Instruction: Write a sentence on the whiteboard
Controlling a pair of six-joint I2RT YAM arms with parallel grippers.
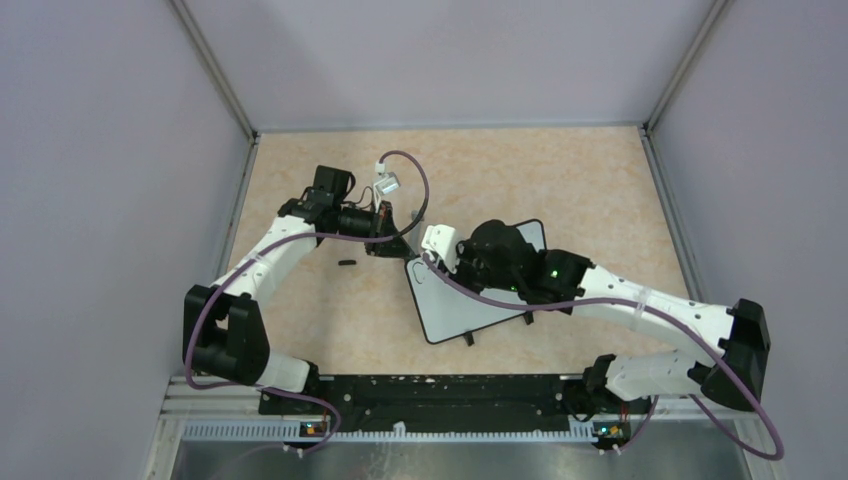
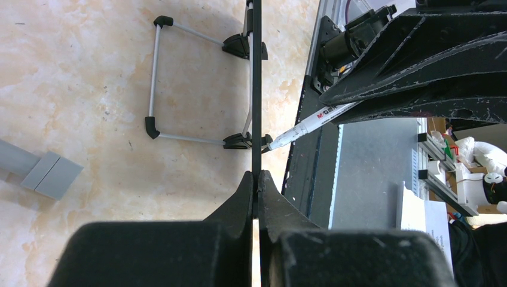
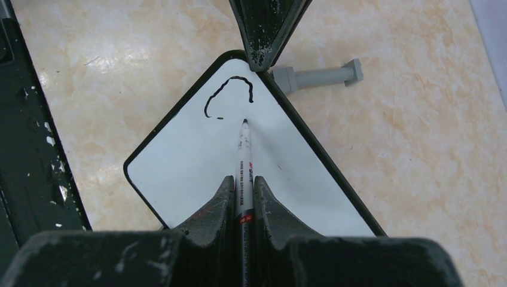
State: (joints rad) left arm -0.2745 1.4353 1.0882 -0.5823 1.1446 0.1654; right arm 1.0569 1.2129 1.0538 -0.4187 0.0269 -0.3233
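The whiteboard (image 1: 452,312) stands tilted in mid-table; it also shows in the right wrist view (image 3: 197,161). One curved black stroke (image 3: 230,89), like a "C", sits near its far corner; no other part of the sentence shows. My left gripper (image 2: 257,176) is shut on the board's thin black rim (image 2: 257,89), seen edge-on, and its fingers (image 3: 266,30) pinch that far corner. My right gripper (image 3: 242,179) is shut on a white marker (image 3: 244,155), tip just right of and below the stroke. The marker also shows in the left wrist view (image 2: 305,124).
The board's wire stand (image 2: 154,89) rests on the beige table behind it. A grey rod-like piece (image 3: 317,76) lies just beyond the board's corner. A small black object (image 1: 347,263) lies left of the board. Grey walls close in the table.
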